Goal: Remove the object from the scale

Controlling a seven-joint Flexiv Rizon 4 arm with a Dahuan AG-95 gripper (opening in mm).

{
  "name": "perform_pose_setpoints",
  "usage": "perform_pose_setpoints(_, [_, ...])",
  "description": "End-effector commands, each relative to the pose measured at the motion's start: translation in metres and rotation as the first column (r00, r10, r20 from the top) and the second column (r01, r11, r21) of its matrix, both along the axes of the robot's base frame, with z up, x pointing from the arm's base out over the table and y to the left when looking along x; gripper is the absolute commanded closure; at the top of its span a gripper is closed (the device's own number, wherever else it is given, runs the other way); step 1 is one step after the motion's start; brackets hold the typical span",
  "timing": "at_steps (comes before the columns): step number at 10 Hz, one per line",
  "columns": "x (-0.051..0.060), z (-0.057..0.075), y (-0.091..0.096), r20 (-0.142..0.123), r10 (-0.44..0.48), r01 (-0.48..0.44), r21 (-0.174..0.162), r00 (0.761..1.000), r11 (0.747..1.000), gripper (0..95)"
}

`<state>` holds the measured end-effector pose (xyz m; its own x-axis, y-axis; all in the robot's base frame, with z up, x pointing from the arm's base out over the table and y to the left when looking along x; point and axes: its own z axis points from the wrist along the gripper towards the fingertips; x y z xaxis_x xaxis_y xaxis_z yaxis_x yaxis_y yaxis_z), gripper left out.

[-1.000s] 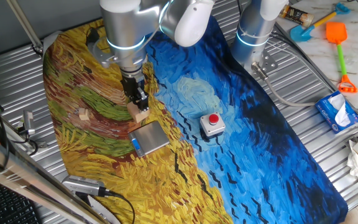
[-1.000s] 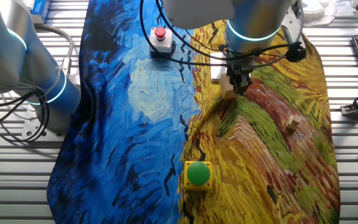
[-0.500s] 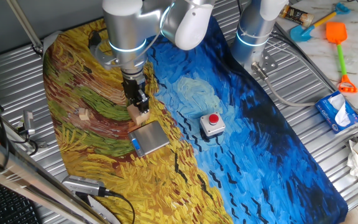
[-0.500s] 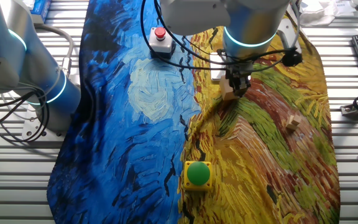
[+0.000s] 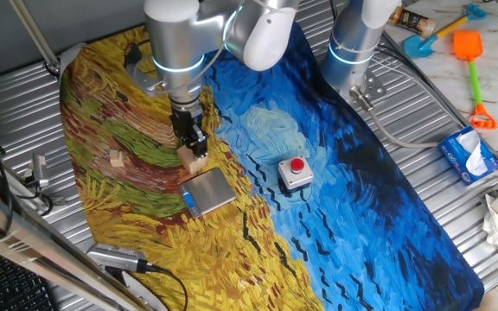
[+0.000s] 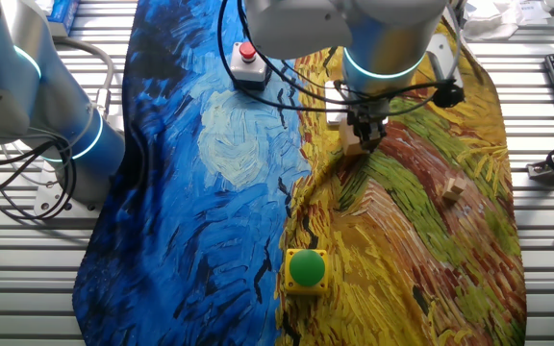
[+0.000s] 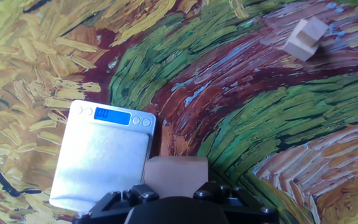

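Note:
The tan wooden block (image 5: 196, 160) is between the fingers of my gripper (image 5: 194, 149), just off the far edge of the scale (image 5: 207, 191), over the painted cloth. In the hand view the block (image 7: 174, 176) sits to the right of the grey-silver scale plate (image 7: 98, 163), whose blue display strip faces away; the plate is bare. My gripper (image 7: 174, 190) is shut on the block. In the other fixed view the gripper (image 6: 362, 135) holds the block (image 6: 353, 147), and the arm hides most of the scale (image 6: 335, 117). I cannot tell whether the block touches the cloth.
A small pale wooden piece (image 5: 116, 159) lies on the cloth, also in the hand view (image 7: 306, 38). A grey box with a red button (image 5: 295, 173) stands right of the scale. A yellow box with a green button (image 6: 306, 268) and a second arm's base (image 5: 353, 43) stand by.
The arm has shifted very slightly. The block stays in the gripper beside the scale.

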<state>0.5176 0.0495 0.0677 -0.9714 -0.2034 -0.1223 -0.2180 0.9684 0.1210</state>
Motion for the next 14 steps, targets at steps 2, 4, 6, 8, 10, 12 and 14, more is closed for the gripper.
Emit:
perform_pose_setpoints(2, [-0.0007, -0.0019, 0.0003, -0.001, -0.003, 0.003, 0.004, 1.000, 1.000, 95.0])
perform_pose_setpoints(4, [-0.0008, -0.0018, 0.0001, -0.018, 0.008, -0.008, 0.014, 1.000, 1.000, 95.0])
perform_pose_setpoints(6, [-0.0014, -0.0009, -0.0013, -0.037, 0.033, -0.032, 0.016, 0.999, 0.999, 76.0])
perform_pose_setpoints(8, [-0.0017, -0.0004, -0.0020, -0.047, 0.044, -0.043, 0.015, 0.998, 0.999, 57.0])
perform_pose_setpoints(10, [-0.0017, -0.0006, -0.0020, -0.048, 0.048, -0.048, 0.015, 0.998, 0.999, 57.0])
perform_pose_setpoints(12, [-0.0017, -0.0006, -0.0020, -0.053, 0.053, -0.052, 0.016, 0.997, 0.999, 57.0])
perform_pose_setpoints(14, [-0.0017, -0.0006, -0.0020, -0.059, 0.062, -0.061, 0.019, 0.996, 0.998, 57.0])
